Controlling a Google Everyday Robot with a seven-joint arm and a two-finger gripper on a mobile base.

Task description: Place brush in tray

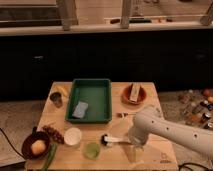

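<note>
end effector: down at the table's 5 o'clock, hovering just past the end of the brush handle; can't tell how the fingers stand
small white-handled brush with dark head: lying flat on the light wooden table, at 6 o'clock from the tray
green rectangular plastic tray: table's 12 o'clock, blue sponge inside

One wooden table carries everything. On it: one green tray, holding one blue sponge; one brush near the front edge; one white cup and one green cup, side by side at the near left; one dark bowl with one orange fruit; one orange-brown bowl at the far right; one metal cup and one banana at the far left; one fork. One gripper sits by the brush handle
</note>
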